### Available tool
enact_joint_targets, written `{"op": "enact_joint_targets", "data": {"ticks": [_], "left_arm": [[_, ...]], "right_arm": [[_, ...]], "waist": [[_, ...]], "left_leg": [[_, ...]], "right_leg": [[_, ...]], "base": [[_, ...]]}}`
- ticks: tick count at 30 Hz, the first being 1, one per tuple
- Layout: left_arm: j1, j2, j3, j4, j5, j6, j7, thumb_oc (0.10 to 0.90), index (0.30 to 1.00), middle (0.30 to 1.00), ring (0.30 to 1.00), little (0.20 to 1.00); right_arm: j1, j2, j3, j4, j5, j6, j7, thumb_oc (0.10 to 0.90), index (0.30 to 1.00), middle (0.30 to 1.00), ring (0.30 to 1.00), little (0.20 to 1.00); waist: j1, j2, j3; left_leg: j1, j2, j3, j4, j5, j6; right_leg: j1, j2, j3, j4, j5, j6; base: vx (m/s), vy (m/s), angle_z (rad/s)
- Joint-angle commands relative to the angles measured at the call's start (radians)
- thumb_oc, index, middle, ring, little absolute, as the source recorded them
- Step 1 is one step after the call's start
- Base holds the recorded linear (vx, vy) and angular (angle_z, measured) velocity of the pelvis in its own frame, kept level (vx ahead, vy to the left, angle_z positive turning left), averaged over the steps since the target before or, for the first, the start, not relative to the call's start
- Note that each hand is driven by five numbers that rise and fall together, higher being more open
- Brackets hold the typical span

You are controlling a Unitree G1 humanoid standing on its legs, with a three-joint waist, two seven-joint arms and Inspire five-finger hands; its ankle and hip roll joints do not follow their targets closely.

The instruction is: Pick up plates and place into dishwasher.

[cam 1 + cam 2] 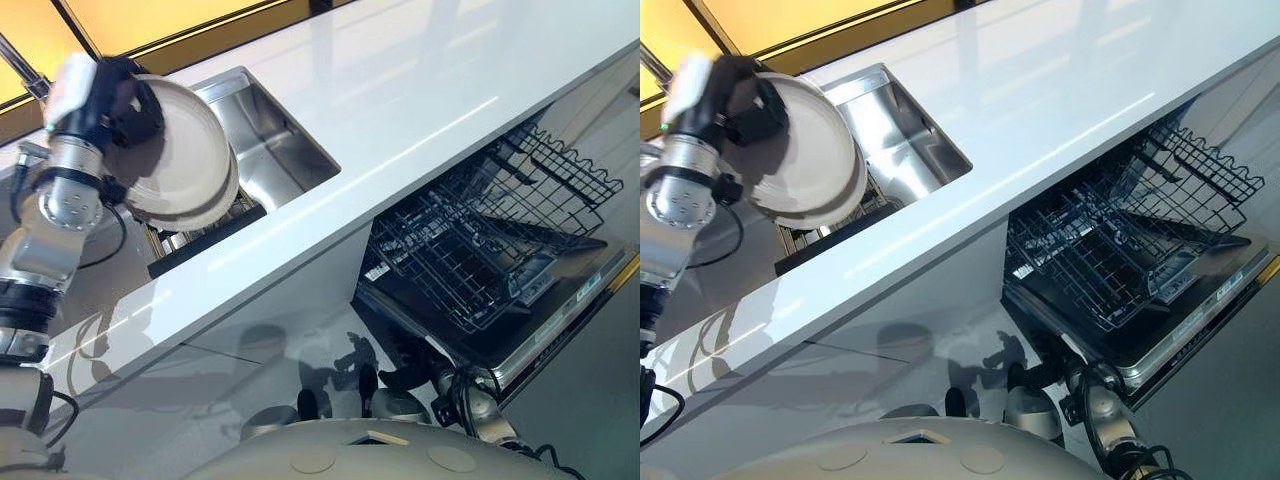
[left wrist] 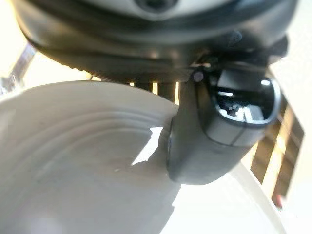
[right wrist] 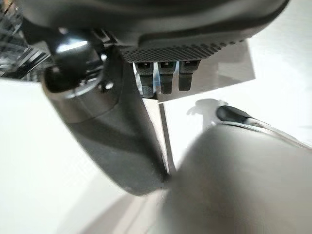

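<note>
Left hand (image 1: 112, 98) grips the plate (image 1: 185, 155) above the sink (image 1: 285, 150) (carry phase); next, swing right to the dishwasher rack (image 1: 480, 250).

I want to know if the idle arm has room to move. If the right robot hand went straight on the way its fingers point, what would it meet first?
Probably the pale floor: in the right wrist view the right robot hand has straight fingers aimed at that pale surface, with nothing visible between. Depth is unclear, so the gap cannot be judged.
</note>
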Motion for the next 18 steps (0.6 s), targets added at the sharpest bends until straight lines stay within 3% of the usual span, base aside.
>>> {"op": "enact_joint_targets", "data": {"ticks": [1,2,3,4,18], "left_arm": [[-0.145,0.012,0.054,0.035,0.049,0.003,0.026,0.633,0.756,0.756,0.756,0.733],[-0.143,0.006,0.052,0.045,0.044,0.017,0.019,0.707,0.82,0.82,0.82,0.807],[-0.134,-0.004,0.052,0.06,0.06,0.028,0.004,0.163,0.354,0.354,0.354,0.263],[-0.132,-0.007,0.051,0.065,0.061,0.033,0.0,0.1,0.3,0.3,0.3,0.2],[-0.056,-0.023,0.11,0.05,0.081,0.023,0.033,0.1,0.3,0.3,0.3,0.2]], "right_arm": [[-0.001,-0.06,0.012,-0.068,0.035,-0.052,-0.011,0.8,0.9,0.9,0.9,0.9],[-0.001,-0.06,0.013,-0.068,0.032,-0.054,-0.013,0.8,0.9,0.9,0.9,0.9],[0.001,-0.062,0.015,-0.072,0.029,-0.053,-0.015,0.8,0.9,0.9,0.9,0.9],[0.001,-0.062,0.015,-0.075,0.028,-0.051,-0.013,0.8,0.9,0.9,0.9,0.9],[0.021,-0.063,0.005,-0.068,-0.001,-0.063,-0.01,0.8,0.9,0.9,0.9,0.9]], "waist": [[-0.027,0.024,-0.033],[-0.028,0.023,-0.03],[-0.026,0.021,-0.025],[-0.026,0.02,-0.023],[-0.016,0.024,-0.033]], "left_leg": [[-0.054,-0.031,0.007,0.012,-0.051,0.017],[-0.054,-0.031,0.009,0.013,-0.051,0.018],[-0.058,-0.032,0.013,0.019,-0.051,0.018],[-0.06,-0.032,0.014,0.023,-0.052,0.018],[-0.064,-0.04,-0.005,0.034,-0.047,0.015]], "right_leg": [[-0.015,0.032,0.028,0.089,-0.14,0.069],[-0.02,0.032,0.027,0.092,-0.139,0.071],[-0.023,0.031,0.02,0.097,-0.14,0.072],[-0.025,0.031,0.019,0.099,-0.139,0.072],[-0.021,0.024,0.014,0.102,-0.137,0.07]], "base": [[0.01,0.002,-0.04],[0.01,0.005,-0.05],[0.01,0.006,-0.08],[0.02,0.008,-0.11],[0.01,0.005,-0.02]]}}
